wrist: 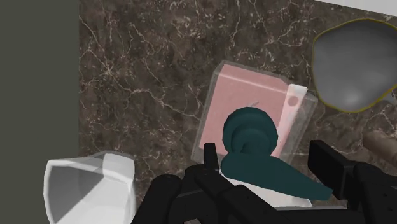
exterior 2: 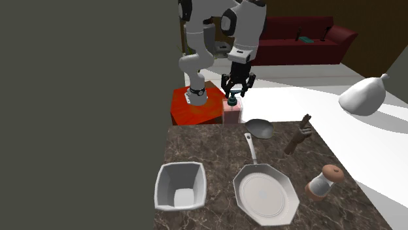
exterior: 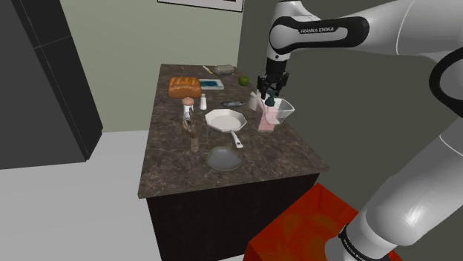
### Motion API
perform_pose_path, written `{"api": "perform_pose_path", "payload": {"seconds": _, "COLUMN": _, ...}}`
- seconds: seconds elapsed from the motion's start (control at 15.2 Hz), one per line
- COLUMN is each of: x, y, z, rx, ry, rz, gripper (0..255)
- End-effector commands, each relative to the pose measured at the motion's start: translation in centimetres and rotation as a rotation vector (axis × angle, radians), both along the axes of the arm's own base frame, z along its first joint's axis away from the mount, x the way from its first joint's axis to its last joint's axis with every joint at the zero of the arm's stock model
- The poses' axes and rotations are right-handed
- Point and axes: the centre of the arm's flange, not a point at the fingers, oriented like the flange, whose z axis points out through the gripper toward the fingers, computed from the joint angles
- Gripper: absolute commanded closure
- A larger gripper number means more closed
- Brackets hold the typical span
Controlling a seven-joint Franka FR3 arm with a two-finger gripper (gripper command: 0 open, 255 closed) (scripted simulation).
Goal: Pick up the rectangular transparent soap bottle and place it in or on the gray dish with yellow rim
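Note:
The soap bottle is a clear rectangular block with pink liquid and a dark teal pump head. It hangs upright in the air above the dark marble counter near the edge by the arm. My gripper hangs straight above it, one finger on each side of the pump and clasping it. The gray dish with yellow rim lies flat a short way beside the bottle.
A white square bowl stands close to the bottle. A white pan lies mid-counter. A pepper mill, brown wooden hand, bread and lime stand farther off. The red stand is below.

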Motion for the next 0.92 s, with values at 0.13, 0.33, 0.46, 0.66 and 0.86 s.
{"api": "perform_pose_path", "payload": {"seconds": 0.13, "x": 0.7, "y": 5.2, "z": 0.8, "rx": 0.000, "ry": 0.000, "rz": -0.001, "gripper": 255}}
{"api": "perform_pose_path", "payload": {"seconds": 0.33, "x": 1.2, "y": 9.1, "z": 1.5, "rx": 0.000, "ry": 0.000, "rz": -0.001, "gripper": 255}}
{"api": "perform_pose_path", "payload": {"seconds": 0.46, "x": 1.5, "y": 11.6, "z": 1.9, "rx": 0.000, "ry": 0.000, "rz": -0.001, "gripper": 255}}
{"api": "perform_pose_path", "payload": {"seconds": 0.66, "x": 2.0, "y": 15.5, "z": 2.6, "rx": 0.000, "ry": 0.000, "rz": -0.001, "gripper": 255}}
{"api": "perform_pose_path", "payload": {"seconds": 0.86, "x": 2.5, "y": 19.4, "z": 3.2, "rx": 0.000, "ry": 0.000, "rz": -0.001, "gripper": 255}}
